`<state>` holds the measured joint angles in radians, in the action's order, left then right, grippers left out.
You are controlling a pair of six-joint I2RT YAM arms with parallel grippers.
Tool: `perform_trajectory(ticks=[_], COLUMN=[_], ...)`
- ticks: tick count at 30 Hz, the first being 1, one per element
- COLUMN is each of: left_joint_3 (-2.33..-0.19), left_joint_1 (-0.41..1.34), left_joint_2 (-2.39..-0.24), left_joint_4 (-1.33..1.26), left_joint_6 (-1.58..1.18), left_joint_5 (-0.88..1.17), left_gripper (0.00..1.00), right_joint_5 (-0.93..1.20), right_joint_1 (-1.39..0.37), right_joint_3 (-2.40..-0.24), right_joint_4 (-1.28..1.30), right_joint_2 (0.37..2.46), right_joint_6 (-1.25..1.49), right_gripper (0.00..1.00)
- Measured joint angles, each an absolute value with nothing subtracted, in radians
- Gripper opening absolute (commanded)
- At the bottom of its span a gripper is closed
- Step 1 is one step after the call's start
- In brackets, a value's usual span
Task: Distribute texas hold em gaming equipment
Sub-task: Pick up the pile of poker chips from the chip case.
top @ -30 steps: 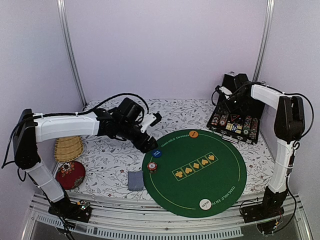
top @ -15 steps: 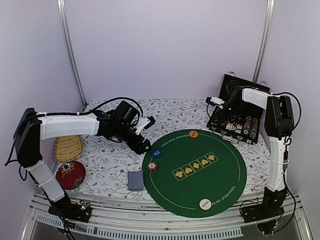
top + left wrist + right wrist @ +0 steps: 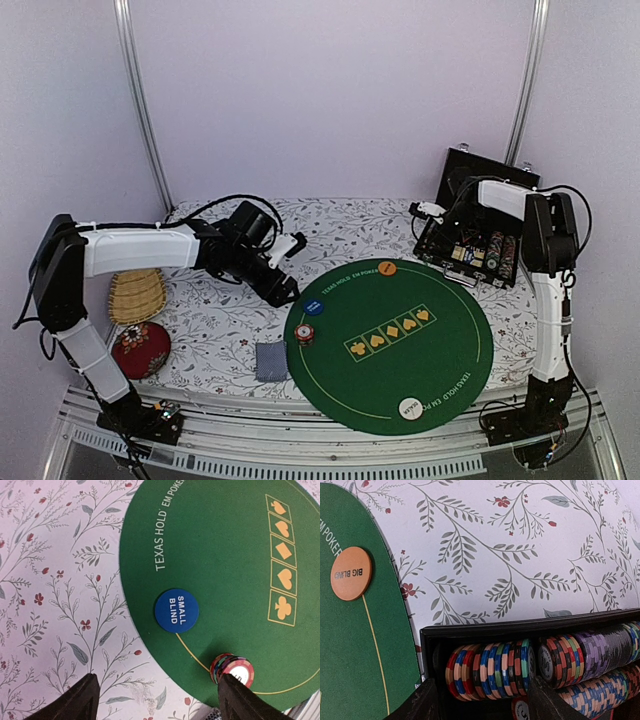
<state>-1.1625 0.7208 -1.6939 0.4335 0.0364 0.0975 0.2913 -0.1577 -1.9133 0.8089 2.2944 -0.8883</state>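
Jaws of the right gripper [image 3: 482, 700] had dropped astride a chip row [image 3: 490, 667] in the case [image 3: 520, 627], apart, seemingly not yet pinching. The left gripper [image 3: 157, 697] had withdrawn open and empty, the chip stack [image 3: 232, 669] beside one fingertip.

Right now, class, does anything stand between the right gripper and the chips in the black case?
Nothing visible does. The right gripper hangs open right at the chips racked in the open case.

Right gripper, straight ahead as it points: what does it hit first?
Likely the multicoloured chip row at the end of the case, lined up between the open fingers of the right gripper; depth unclear.
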Motion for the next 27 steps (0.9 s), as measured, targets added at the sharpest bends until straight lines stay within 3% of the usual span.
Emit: perform_trajectory(ticks=[13, 21, 27], left_joint_3=[-1.163, -1.163, -1.165], left_joint_1=[0.717, 0.715, 0.715], left_joint_2=[-1.706, -1.711, -1.718], left_joint_4=[0.434, 0.435, 0.436], left_joint_6=[0.037, 0.038, 0.038], left_joint_5=[0.097, 0.097, 0.097], left_gripper=[0.84, 0.84, 0.84], right_joint_5=[0.316, 0.335, 0.341], right_joint_1=[-0.148, -0.139, -0.136], right_joint_3=[-1.954, -1.972, -1.984], right_joint_4=[0.846, 0.855, 0.863], right_joint_2=[2.315, 2.332, 2.338], right_joint_6=[-0.885, -0.875, -0.869], right_gripper=[0.53, 0.54, 0.60])
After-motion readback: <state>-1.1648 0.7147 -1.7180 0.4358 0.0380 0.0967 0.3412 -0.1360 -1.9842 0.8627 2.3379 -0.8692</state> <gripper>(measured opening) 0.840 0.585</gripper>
